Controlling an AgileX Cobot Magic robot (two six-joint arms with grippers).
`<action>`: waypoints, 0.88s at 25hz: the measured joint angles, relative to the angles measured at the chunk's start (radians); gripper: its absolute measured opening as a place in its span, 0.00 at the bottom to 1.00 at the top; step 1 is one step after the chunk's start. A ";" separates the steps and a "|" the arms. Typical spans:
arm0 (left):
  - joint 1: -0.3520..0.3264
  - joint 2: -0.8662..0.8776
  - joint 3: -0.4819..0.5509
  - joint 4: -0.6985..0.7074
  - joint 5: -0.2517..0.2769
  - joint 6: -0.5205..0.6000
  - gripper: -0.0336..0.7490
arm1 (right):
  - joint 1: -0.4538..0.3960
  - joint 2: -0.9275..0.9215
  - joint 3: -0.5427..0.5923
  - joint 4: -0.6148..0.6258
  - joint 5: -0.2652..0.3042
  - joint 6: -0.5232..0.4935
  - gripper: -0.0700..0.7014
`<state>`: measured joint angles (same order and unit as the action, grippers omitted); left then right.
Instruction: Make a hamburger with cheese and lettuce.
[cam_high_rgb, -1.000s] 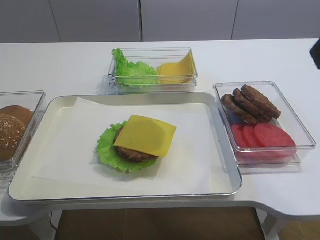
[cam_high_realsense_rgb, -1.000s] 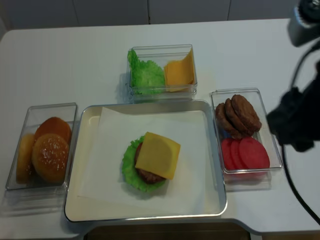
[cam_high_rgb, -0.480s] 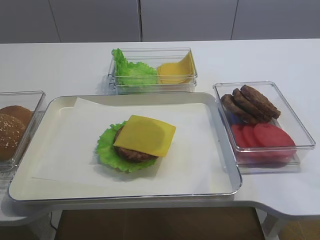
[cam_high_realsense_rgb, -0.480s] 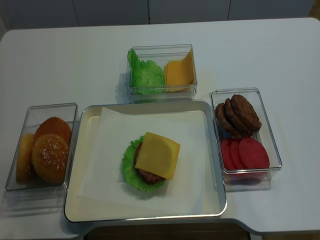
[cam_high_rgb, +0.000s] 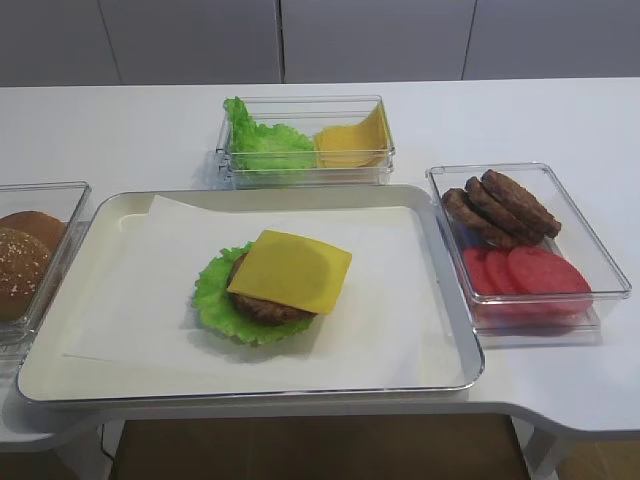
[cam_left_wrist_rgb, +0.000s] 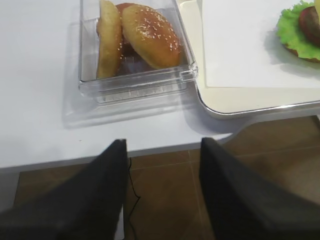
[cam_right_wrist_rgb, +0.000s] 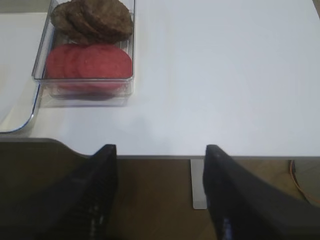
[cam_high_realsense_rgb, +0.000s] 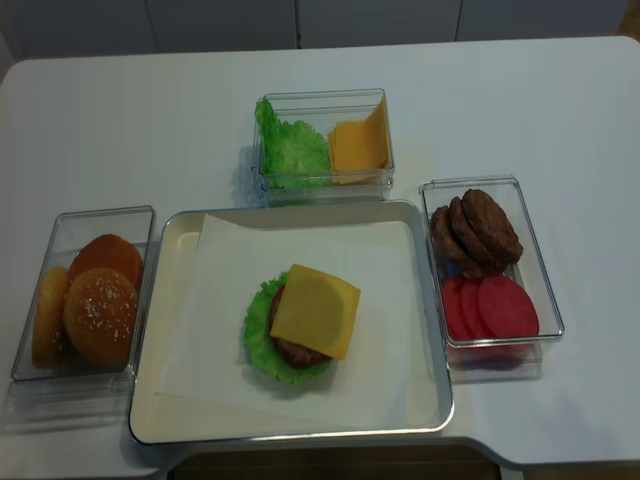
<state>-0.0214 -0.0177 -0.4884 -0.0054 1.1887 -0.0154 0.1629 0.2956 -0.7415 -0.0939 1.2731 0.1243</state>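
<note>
1. Tray (cam_high_rgb: 440, 300): cream, metal-rimmed, at the table's front centre, lined with a white paper sheet (cam_high_rgb: 380, 290).
2. Hamburger (cam_high_rgb: 262, 300): a stack near the middle of the paper; brown patty on a green leaf, cheese on top.
3. Lettuce (cam_high_rgb: 212, 297): ruffled, lying flat on the paper under the patty, its frill showing on the left and front sides. Also seen at the left wrist view's upper right edge (cam_left_wrist_rgb: 292, 32).
4. Cheese (cam_high_rgb: 291, 270): one yellow square slice, lying across the patty, corners overhanging towards the back and right. From above (cam_high_realsense_rgb: 315, 311) it covers most of the patty.
5. Back box (cam_high_realsense_rgb: 322, 180): clear, just behind the tray; holds spare leaves (cam_high_realsense_rgb: 293, 148) on the left and a cheese pile (cam_high_realsense_rgb: 358, 146) on the right.
6. Right box (cam_high_rgb: 610, 280): clear, just beside the tray; bare patties (cam_high_rgb: 500, 207) overlapping at the back, red slices (cam_high_rgb: 525, 270) at the front.
7. Left box (cam_left_wrist_rgb: 137, 87): clear, just beside the tray; holds sesame buns (cam_left_wrist_rgb: 145, 35).
8. Left gripper (cam_left_wrist_rgb: 160, 195): seen only in its wrist view, below the table's front edge, jaws wide apart, holding nothing.
9. Right gripper (cam_right_wrist_rgb: 160, 195): seen only in its wrist view, below the table's front edge near the right box, jaws wide apart, holding nothing.
</note>
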 joint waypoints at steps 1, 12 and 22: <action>0.000 0.000 0.000 0.000 0.000 0.000 0.49 | -0.018 -0.024 0.020 0.013 0.002 -0.009 0.65; 0.000 0.000 0.000 0.000 0.000 0.000 0.49 | -0.118 -0.229 0.191 0.094 -0.048 -0.073 0.65; 0.000 0.000 0.000 0.000 0.000 0.000 0.49 | -0.118 -0.312 0.225 0.112 -0.136 -0.124 0.65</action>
<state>-0.0214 -0.0177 -0.4884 -0.0054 1.1887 -0.0154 0.0450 -0.0167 -0.5167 0.0179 1.1372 0.0000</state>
